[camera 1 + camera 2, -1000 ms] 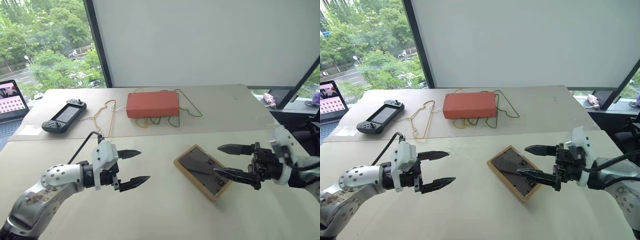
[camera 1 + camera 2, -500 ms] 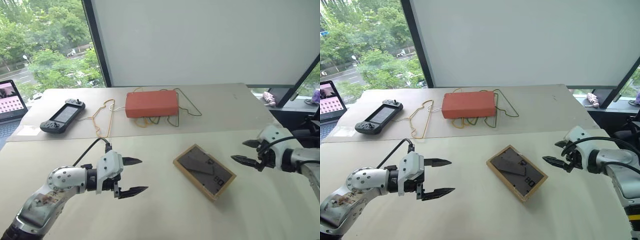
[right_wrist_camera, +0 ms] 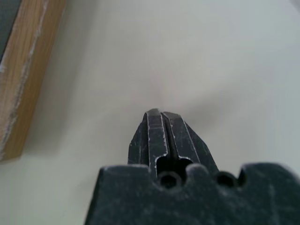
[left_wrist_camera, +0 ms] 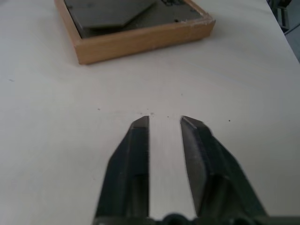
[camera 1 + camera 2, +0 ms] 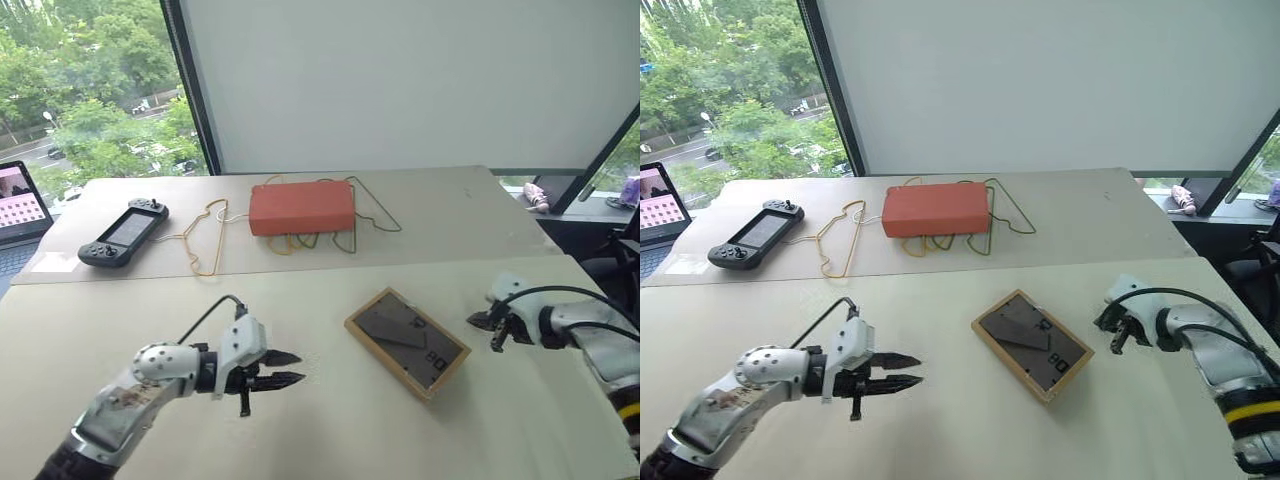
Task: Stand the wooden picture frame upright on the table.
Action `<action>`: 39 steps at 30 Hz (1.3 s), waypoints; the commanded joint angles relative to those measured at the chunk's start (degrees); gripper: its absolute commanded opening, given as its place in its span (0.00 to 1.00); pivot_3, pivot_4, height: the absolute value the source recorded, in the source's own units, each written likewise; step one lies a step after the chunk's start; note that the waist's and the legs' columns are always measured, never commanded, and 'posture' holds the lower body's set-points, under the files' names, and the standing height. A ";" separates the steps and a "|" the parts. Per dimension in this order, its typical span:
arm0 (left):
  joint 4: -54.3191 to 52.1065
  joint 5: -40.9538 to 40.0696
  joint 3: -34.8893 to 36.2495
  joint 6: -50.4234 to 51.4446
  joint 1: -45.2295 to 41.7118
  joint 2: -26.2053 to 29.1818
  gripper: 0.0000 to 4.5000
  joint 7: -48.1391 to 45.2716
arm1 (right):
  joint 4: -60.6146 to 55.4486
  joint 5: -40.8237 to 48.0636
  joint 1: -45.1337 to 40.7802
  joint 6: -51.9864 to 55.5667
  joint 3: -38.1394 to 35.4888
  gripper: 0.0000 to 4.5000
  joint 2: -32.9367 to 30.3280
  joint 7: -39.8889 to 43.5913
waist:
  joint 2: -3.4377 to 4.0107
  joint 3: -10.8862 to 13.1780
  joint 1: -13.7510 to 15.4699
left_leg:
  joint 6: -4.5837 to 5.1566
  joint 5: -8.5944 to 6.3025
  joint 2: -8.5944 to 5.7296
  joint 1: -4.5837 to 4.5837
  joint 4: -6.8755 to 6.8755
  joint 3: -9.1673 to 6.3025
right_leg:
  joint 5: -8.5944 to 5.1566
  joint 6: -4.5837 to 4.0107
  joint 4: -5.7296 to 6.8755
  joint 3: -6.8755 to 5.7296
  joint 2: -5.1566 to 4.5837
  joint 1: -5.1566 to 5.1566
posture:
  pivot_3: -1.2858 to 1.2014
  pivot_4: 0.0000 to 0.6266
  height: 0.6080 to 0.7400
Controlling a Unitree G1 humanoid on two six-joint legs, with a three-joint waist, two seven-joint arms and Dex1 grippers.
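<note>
Cream worktop (image 5: 330, 440) carries the wooden picture frame (image 5: 408, 342) lying back-up (stand folded); left end effector (image 5: 288, 368) and right end effector (image 5: 481, 321) flank it, the left slightly open, the right pressed together, both empty.

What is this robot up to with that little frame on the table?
Neither gripper holds anything. The small light-wood picture frame lies flat on the beige table, grey back panel up, not yet stood upright. The left gripper and right gripper sit low on either side of it, the left's fingers slightly apart, the right's shut, both empty.
</note>
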 commanded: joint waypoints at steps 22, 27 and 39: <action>4.51 5.86 0.77 -2.99 0.06 4.65 0.01 -7.66 | -23.88 -0.37 1.84 5.92 12.99 0.00 21.83 8.14 | -0.13 -0.07 -1.38 | -0.01 -0.01 0.89 0.86 -0.21 -0.08 | 0.19 -0.39 0.22 0.07 0.87 0.44 | 0.52 0.24 1.00; 4.65 5.64 3.03 -2.58 0.60 6.92 0.01 -8.46 | -27.86 -0.89 2.01 11.23 15.11 0.00 26.29 4.91 | -0.10 -0.06 -1.40 | -0.02 0.00 0.88 0.81 -0.22 -0.09 | 0.23 -0.44 0.30 0.07 0.91 0.22 | 0.52 0.24 1.00; 6.85 6.58 7.29 -9.66 -3.11 9.94 0.01 -12.45 | -27.88 -0.43 5.73 13.39 12.99 0.00 21.95 3.25 | -0.10 -0.05 -0.41 | -0.24 0.13 0.66 0.14 -0.15 -0.12 | 0.23 -0.45 0.22 0.01 0.72 -0.25 | 0.52 0.24 1.00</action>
